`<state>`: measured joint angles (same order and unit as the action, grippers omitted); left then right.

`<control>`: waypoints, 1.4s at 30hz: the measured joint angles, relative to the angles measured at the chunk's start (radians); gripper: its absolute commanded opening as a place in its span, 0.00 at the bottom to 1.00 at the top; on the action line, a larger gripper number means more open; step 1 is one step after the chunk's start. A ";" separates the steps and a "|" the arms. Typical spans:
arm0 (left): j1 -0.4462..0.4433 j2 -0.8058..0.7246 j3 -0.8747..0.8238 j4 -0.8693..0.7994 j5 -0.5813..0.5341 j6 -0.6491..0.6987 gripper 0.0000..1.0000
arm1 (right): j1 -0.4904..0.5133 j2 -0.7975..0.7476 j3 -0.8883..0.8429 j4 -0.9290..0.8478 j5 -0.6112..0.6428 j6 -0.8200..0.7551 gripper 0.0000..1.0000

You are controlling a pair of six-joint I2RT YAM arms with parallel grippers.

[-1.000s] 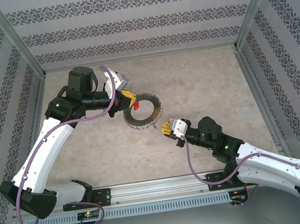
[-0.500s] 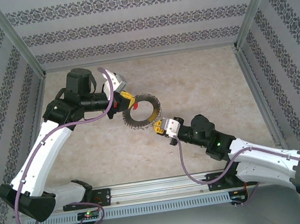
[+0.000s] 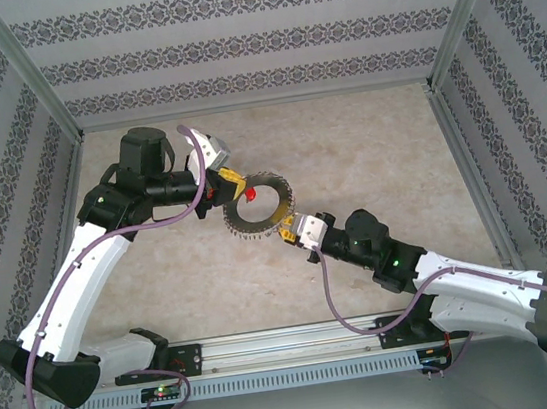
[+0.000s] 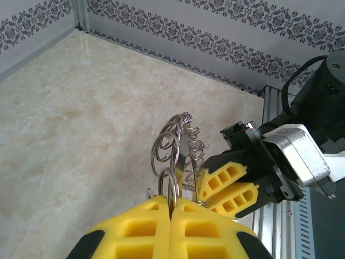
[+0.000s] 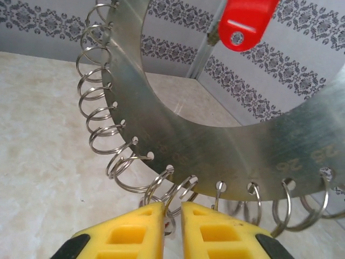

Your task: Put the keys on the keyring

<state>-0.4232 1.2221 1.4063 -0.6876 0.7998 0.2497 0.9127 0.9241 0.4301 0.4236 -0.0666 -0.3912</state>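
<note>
Gripping the stiff, probably slick silvery loop-fringed metal keyring (image 3: 275, 212) at its far-left rim, the left gripper (image 4: 171, 208) is clenched; whether the right gripper (image 5: 172, 215) holds anything, I cannot tell.

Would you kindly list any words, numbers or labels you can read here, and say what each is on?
"26", probably: stamped on the keyring beside a hole.
Other stamped numbers along the keyring: too faint to read.
The red key head: no text.

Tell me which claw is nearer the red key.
Left. The left claw clamps the rim of the keyring right beside the red key; the right claw sits at the opposite rim, its fingertips either side of a wire loop.
</note>
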 measured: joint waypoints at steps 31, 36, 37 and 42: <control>0.000 -0.063 -0.095 0.177 -0.055 -0.105 0.00 | 0.008 -0.072 -0.046 -0.004 -0.055 0.053 0.14; 0.000 -0.085 -0.143 0.247 -0.068 -0.156 0.00 | 0.030 0.002 -0.010 0.002 -0.053 0.045 0.15; 0.000 -0.088 -0.147 0.255 -0.069 -0.162 0.00 | 0.034 0.011 -0.006 0.006 -0.044 0.043 0.16; 0.000 -0.097 -0.152 0.285 -0.070 -0.188 0.00 | 0.041 0.048 0.003 0.047 -0.008 0.010 0.17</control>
<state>-0.4232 1.1255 1.2545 -0.4026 0.7296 0.0620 0.9535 0.9726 0.4332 0.4709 -0.0750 -0.3809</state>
